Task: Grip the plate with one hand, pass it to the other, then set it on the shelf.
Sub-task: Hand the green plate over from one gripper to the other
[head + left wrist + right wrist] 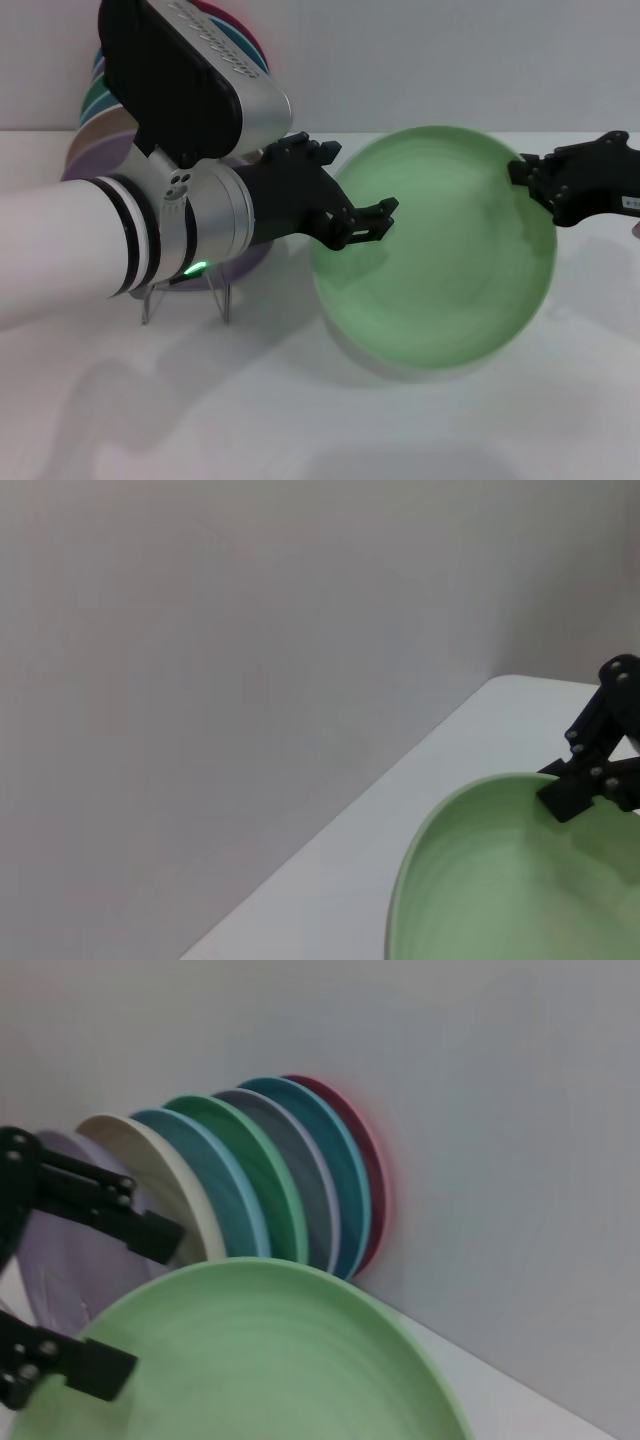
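Pale green plate held in the air above the white bench, in front of the robot, its concave face tipped up and toward the head camera. Being round, it has no long axis; its rim runs from the left hand across to the right hand.

Left hand: black fingers reach over the plate's left rim, one above and one below in the right wrist view, with a gap between them. Cannot tell whether they are pressing on the rim.

Right hand: at the plate's upper right rim, fingers clenched on the edge; the left wrist view shows a black finger sitting on the rim.

Shelf: metal wire stand on the bench behind the left forearm, mostly hidden; a lilac plate stands in it.

Row of upright plates against the back wall, left of the held plate. Count, right wrist view: seven on edge, lilac, cream, teal, green, grey, blue-green, dark red.

Open bench lies in front of and right of the plate.
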Robot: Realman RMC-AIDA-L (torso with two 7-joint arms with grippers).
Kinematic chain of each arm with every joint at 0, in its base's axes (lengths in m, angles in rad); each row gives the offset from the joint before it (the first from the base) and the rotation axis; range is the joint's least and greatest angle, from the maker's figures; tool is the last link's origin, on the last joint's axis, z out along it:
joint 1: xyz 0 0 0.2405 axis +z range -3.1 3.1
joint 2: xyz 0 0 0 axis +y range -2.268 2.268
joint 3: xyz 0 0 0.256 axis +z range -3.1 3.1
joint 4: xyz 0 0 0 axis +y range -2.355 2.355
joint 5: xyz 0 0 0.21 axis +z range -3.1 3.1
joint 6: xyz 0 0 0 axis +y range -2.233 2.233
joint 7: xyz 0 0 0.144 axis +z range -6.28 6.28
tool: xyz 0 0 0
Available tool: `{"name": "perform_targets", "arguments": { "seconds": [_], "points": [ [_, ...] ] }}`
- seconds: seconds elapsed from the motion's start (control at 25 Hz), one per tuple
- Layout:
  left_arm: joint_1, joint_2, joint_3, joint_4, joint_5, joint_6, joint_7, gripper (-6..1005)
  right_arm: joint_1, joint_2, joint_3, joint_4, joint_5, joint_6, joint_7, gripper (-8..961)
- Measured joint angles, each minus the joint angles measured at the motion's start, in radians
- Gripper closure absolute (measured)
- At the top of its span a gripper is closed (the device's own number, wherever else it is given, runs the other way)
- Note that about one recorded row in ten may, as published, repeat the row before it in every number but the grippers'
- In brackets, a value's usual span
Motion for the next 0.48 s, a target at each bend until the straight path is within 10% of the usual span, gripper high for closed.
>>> {"name": "perform_targets", "arguments": {
  "seconds": [0.48],
  "points": [
    [-0.009, -0.001, -0.005, 0.017, 0.001, -0.001, 0.044, 216, -0.002, 0.0, -0.028, 0.013, 0.002, 0.001, 0.005, 930]
  ]
}}
